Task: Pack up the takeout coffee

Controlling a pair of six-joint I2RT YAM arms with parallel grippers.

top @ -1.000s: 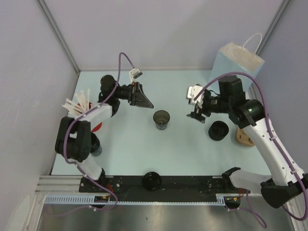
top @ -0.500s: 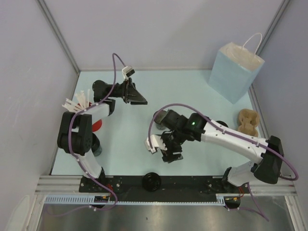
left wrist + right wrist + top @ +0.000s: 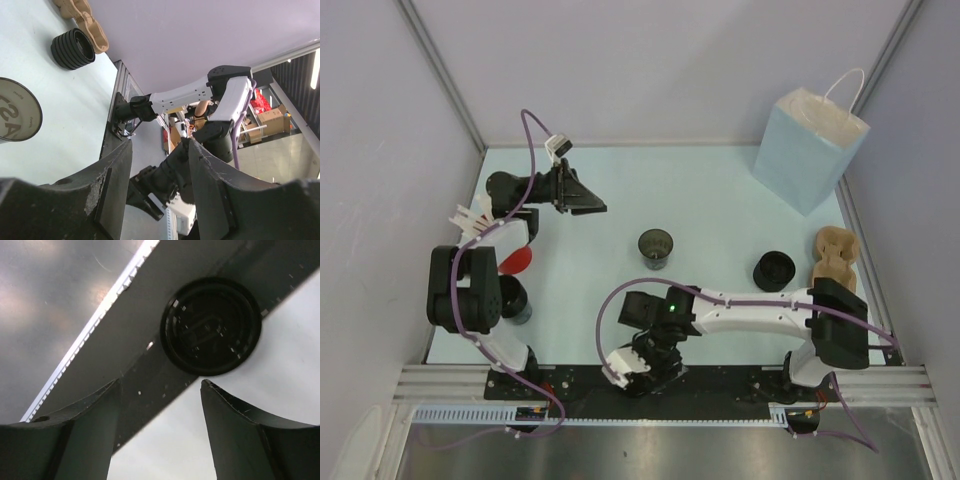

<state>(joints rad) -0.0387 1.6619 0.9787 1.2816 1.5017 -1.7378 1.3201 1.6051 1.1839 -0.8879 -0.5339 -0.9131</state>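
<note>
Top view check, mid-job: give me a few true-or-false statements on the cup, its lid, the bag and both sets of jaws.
1. The black cup stands upright on the table with no lid on. True.
2. The right gripper hangs over the black lid at the table's near edge, jaws open and empty. True.
3. The cup sits inside the pale-blue bag. False: the bag stands at the far right corner; the cup is mid-table, apart from it.
4. The left gripper grips the cup. False: its jaws are open and empty, raised away from the cup.
</note>
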